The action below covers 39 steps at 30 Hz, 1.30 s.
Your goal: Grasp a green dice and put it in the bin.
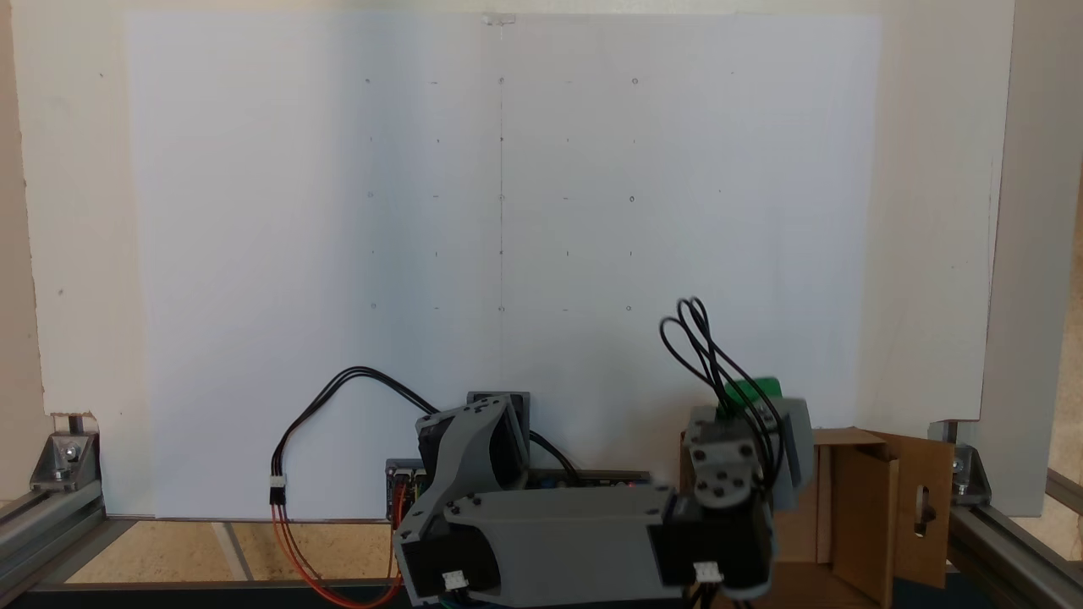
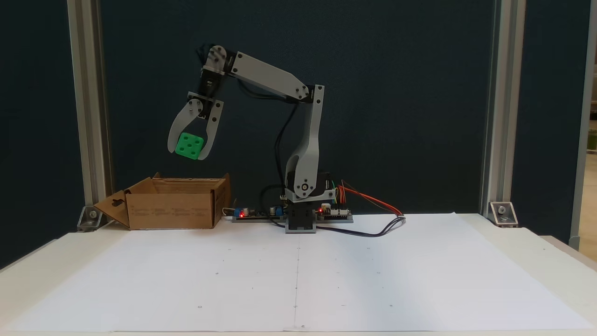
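The green dice (image 2: 189,145) is held in the air between the two grey fingers of my gripper (image 2: 188,150), which is shut on it and points down. It hangs just in front of and higher than the bin (image 2: 173,207), a brown cardboard box with a slotted flap at its left. In a fixed view from above and behind the arm, a corner of the green dice (image 1: 755,392) shows past the wrist, and the bin (image 1: 876,507) lies at the lower right with its slotted flap open.
A large white paper sheet (image 2: 298,275) covers the table. The arm's base (image 2: 302,219), circuit boards and red and black cables sit at the table's back edge. Aluminium frame posts (image 2: 88,112) stand at both sides.
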{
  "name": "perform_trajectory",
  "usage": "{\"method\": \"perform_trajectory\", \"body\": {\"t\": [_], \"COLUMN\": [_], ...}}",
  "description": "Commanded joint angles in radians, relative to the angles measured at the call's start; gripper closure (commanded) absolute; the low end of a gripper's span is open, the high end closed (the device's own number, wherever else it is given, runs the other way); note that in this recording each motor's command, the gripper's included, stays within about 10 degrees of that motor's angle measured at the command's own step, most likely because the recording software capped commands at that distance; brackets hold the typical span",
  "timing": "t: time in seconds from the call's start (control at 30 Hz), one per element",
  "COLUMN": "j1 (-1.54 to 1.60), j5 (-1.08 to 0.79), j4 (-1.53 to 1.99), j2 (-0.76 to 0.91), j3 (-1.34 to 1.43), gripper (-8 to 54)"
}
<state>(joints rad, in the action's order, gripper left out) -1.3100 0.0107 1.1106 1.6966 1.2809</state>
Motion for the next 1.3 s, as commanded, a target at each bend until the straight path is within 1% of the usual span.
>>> {"method": "perform_trajectory", "body": {"t": [0.0,0.2,0.47,0.5,0.53,0.57,0.67,0.7,0.77,0.83,0.87,0.93,1.1,1.2,1.27], "j1": [-0.112,-0.344,-0.494,-0.506,-0.515,-0.522,-0.529,-0.528,-0.502,-0.419,-0.318,-0.194,0.164,0.386,0.529], "j5": [-0.147,-0.264,-0.431,-0.446,-0.448,-0.446,-0.445,-0.443,-0.407,-0.301,-0.225,-0.141,0.073,0.089,0.097], "j4": [-0.026,-0.141,-0.298,-0.296,-0.296,-0.296,-0.296,-0.295,-0.293,-0.296,-0.291,-0.29,-0.288,-0.293,-0.301], "j2": [0.006,-0.129,-0.354,-0.371,-0.388,-0.396,-0.396,-0.394,-0.344,-0.256,-0.18,-0.092,0.06,0.138,0.227], "j3": [-0.041,-0.041,-0.041,-0.04,-0.04,-0.029,-0.023,-0.023,-0.028,-0.029,-0.029,-0.029,-0.025,0.017,0.091], "gripper": [33.7,33.7,33.7,26.9,14.2,12.7,1.1,-0.3,0.2,1.3,1.5,1.6,1.6,1.5,1.3]}}
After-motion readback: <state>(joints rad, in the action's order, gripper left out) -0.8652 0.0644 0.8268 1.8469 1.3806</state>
